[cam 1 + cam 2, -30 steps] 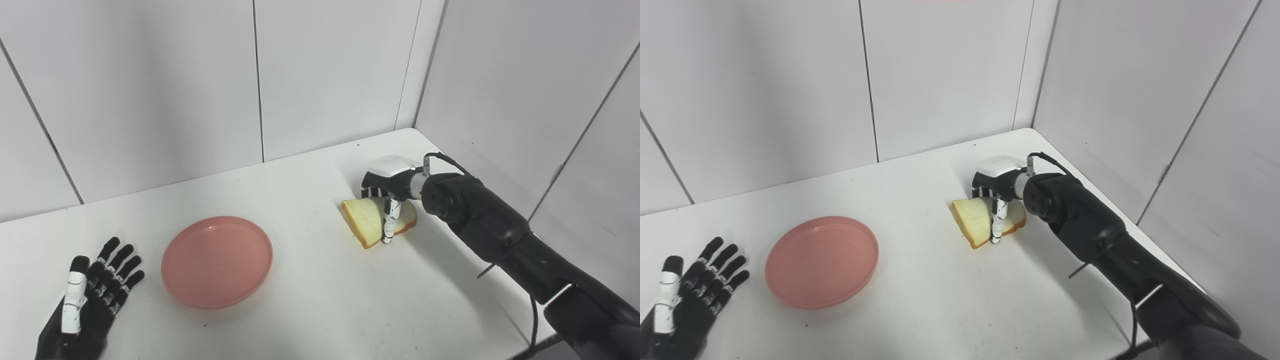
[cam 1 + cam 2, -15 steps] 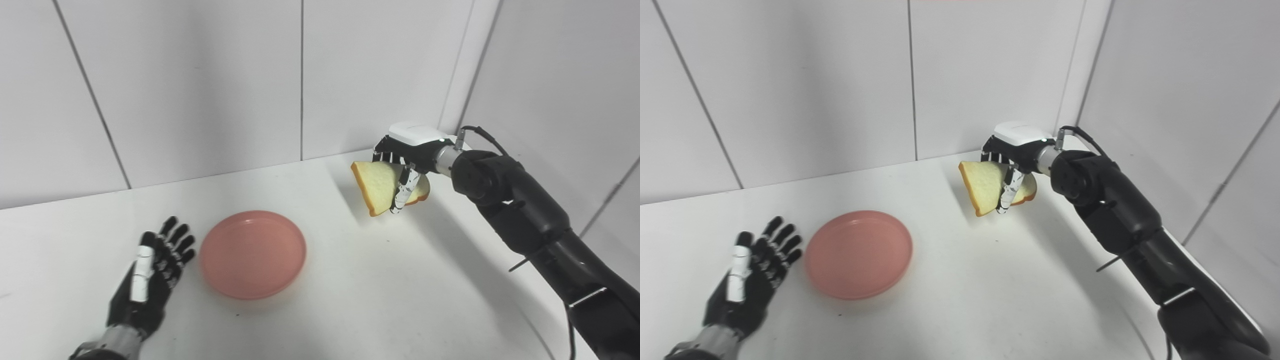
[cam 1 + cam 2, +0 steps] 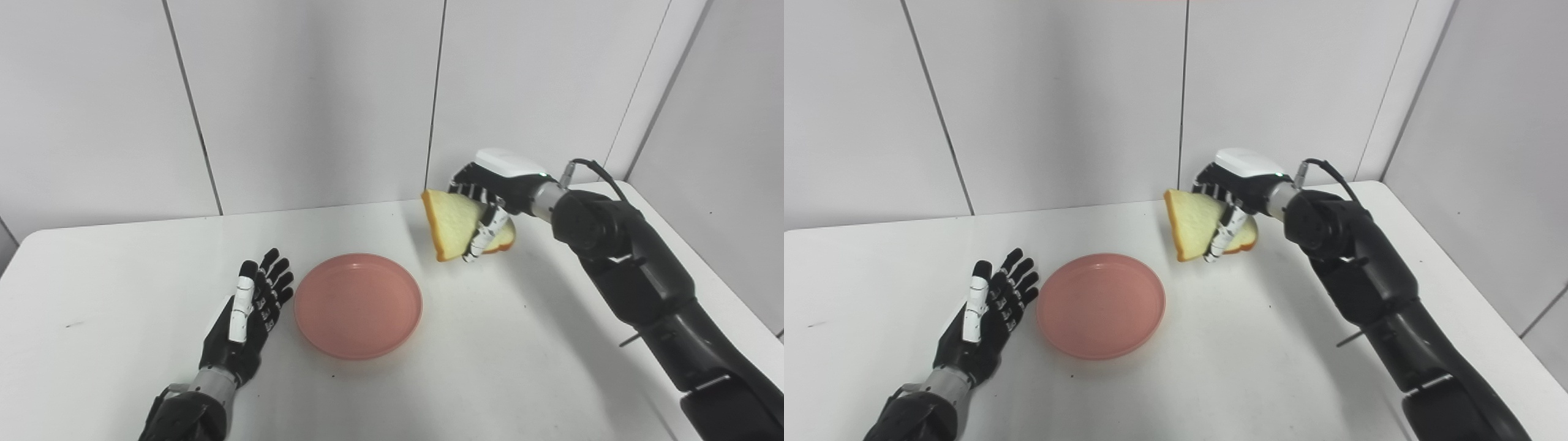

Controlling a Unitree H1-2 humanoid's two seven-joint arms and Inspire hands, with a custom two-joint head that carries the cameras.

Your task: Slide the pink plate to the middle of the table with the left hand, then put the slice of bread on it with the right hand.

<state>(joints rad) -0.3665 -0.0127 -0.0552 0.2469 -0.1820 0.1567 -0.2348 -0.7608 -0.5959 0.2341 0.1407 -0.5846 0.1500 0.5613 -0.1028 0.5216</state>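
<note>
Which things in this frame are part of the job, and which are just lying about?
Part of the job:
- pink plate, empty, on the table
- slice of bread, held in the air
- right hand, shut on the bread
- left hand, open beside the plate

Just lying about:
- nothing else on the white table

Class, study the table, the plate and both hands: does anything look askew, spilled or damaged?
Nothing is spilled or damaged. The bread slice hangs steeply tilted in the right hand, above the table beside the empty pink plate. The left hand lies open.
</note>
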